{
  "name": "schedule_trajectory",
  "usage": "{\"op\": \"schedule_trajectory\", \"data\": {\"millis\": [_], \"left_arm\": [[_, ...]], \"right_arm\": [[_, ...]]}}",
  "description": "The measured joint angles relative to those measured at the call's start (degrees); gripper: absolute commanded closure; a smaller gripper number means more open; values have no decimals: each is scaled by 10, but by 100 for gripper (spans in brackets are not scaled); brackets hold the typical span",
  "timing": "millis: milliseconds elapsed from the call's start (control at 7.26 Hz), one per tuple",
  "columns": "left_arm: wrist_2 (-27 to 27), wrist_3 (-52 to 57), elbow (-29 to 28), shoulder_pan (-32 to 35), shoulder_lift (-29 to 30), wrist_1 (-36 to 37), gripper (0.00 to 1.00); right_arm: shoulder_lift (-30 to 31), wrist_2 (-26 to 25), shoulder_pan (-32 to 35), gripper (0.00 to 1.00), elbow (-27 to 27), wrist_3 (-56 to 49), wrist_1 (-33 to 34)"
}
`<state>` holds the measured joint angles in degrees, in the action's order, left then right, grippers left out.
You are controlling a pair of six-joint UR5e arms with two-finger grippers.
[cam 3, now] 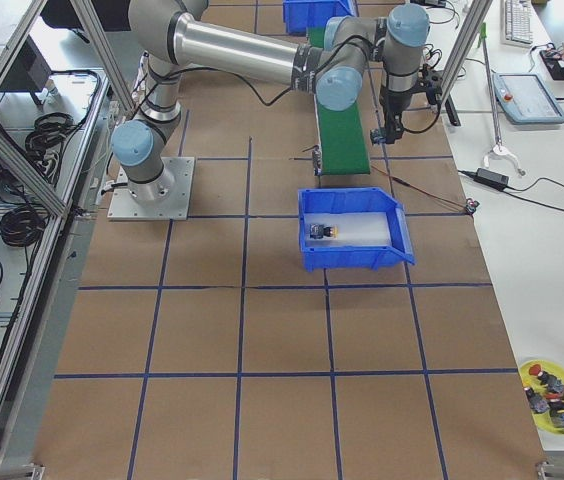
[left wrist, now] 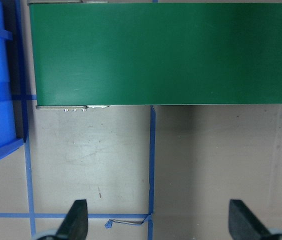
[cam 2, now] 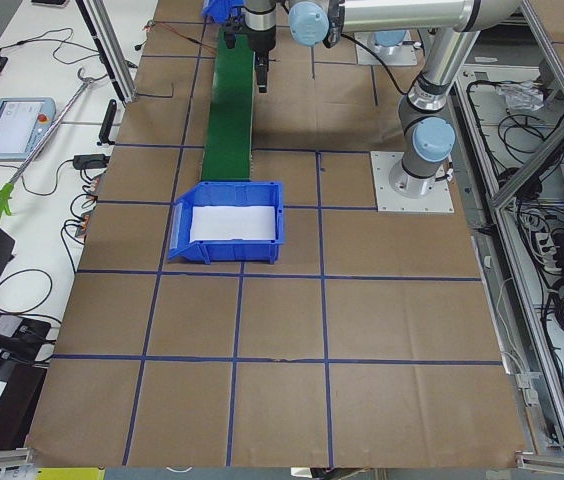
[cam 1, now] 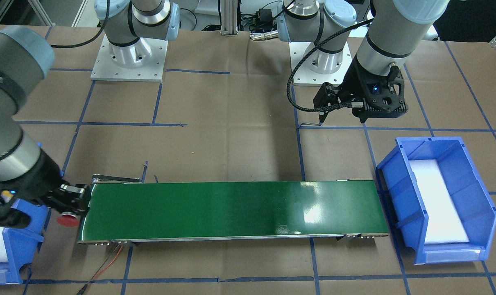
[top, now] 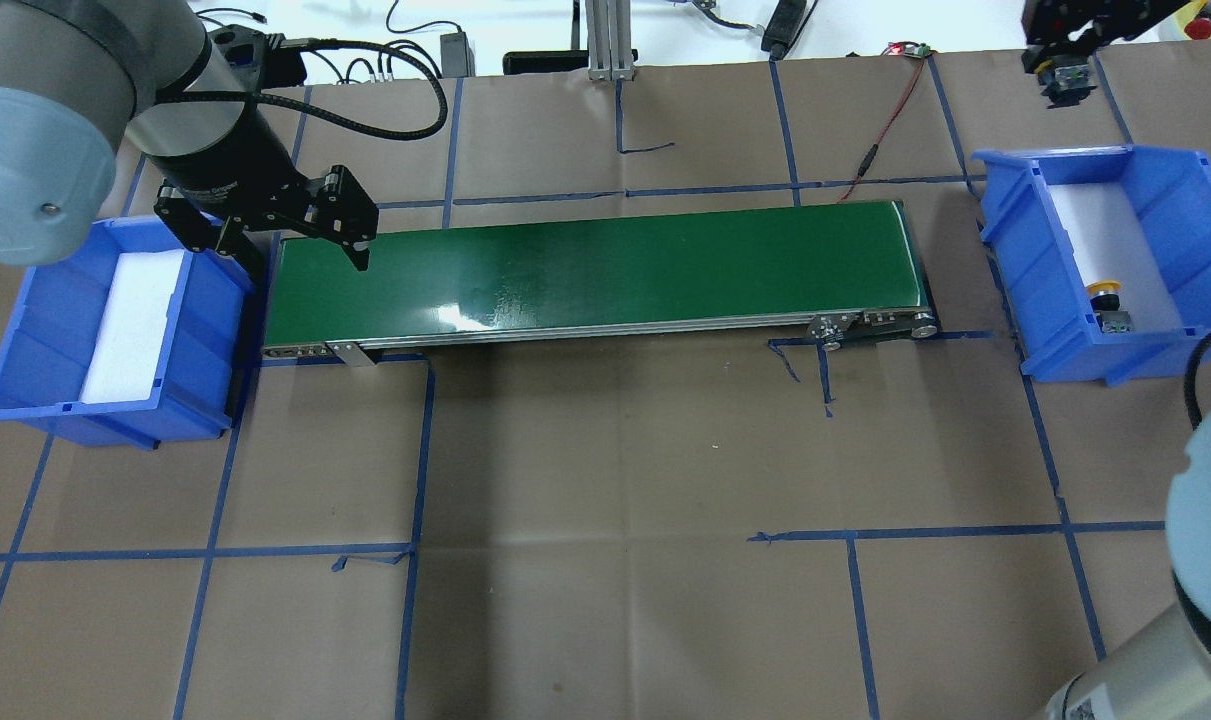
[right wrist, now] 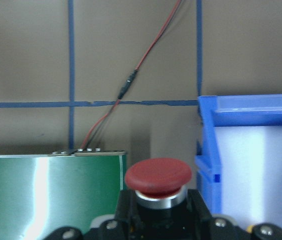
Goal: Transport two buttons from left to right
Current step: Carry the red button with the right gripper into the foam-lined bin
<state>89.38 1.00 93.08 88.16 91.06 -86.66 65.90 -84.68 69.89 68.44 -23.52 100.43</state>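
Now R gripper is clamped on red button, just off right end of conveyor belt, beside right bin. Yellow button lies in that bin. L gripper hangs wide open nr belt's left end.

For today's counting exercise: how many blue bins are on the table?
2. The left bin sits at the end of the conveyor on the robot's left; the right bin sits at the opposite end, holding the yellow button. None seems hidden.

A robotics lab is indicated by the tape-gridded worktop, an aluminium post and cables seen at twelve o'clock.
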Motion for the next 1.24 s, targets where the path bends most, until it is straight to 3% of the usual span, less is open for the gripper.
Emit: {"op": "schedule_trajectory", "data": {"millis": [276, 551, 1240], "left_arm": [[0, -1, 0, 0, 0, 0, 0], [0, -1, 0, 0, 0, 0, 0], [0, -2, 0, 0, 2, 1, 0]], "right_arm": [[-38, -5, -47, 97, -4, -101, 52], [-69, -8, -71, 98, 7, -133, 83], [-83, -8, -82, 98, 145, -86, 181]]}}
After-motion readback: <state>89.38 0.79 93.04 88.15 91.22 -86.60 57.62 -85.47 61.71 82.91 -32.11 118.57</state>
